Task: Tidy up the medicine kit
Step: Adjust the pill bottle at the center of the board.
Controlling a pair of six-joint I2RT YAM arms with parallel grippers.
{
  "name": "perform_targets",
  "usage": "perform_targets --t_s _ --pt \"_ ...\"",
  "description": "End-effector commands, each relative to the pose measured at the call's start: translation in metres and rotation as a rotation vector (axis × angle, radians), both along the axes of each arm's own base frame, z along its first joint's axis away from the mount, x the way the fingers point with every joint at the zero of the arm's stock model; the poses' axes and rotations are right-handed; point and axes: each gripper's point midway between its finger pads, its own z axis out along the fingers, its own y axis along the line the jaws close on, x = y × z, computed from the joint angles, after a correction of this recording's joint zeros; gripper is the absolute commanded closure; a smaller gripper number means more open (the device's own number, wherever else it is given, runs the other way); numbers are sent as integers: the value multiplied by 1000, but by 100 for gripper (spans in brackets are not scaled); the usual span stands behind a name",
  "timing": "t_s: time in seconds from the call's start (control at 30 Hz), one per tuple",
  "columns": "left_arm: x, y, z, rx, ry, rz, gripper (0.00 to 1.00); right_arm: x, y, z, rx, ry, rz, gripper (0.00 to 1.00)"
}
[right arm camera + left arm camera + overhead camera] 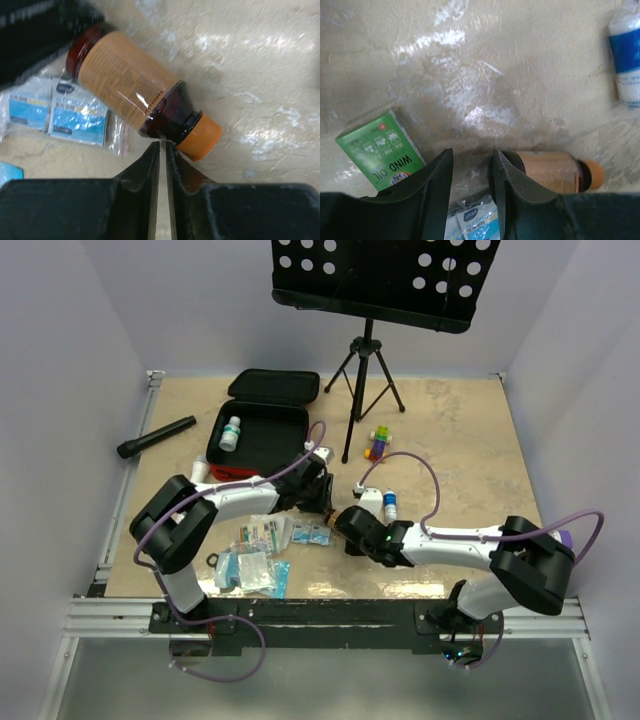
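The medicine kit (270,440) lies open at the back left, black lining up, with a small white bottle (231,433) inside. An amber bottle (127,77) with an orange cap (204,138) lies on its side on the table. My right gripper (162,144) is all but shut, a thin slit between its jaws, tips against the bottle's neck, nothing held. To the left of that amber bottle (547,169), my left gripper (472,159) is open over bare table, with alcohol wipe packets (476,220) just under it and a green Wind Oil box (376,150) on its left.
A white bottle with a blue label (390,506) lies right of both grippers. Loose packets (255,552) lie at the front left. A black flashlight (157,437) lies left of the kit. A music stand tripod (365,370) and coloured cubes (378,443) are at the back.
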Motion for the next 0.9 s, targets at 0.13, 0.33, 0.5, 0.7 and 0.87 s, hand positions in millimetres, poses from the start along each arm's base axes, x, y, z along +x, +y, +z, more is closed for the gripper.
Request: perform_targets --t_s 0.13,0.33,0.5,0.7,0.87 --pt "-30 -1 14 -94 -29 -61 59 46 -16 20 -31 -85 -80 83" --pt "-44 -5 21 -140 -51 -86 59 68 -23 33 -68 -131 -111 71" --pt "-36 18 37 -68 -103 2 57 69 -27 48 -72 -141 -121 60" --pt "-9 34 95 -25 -312 35 42 55 -32 79 30 -167 -100 44" --pt "18 6 106 55 -404 -137 16 41 -24 108 157 -201 -14 40"
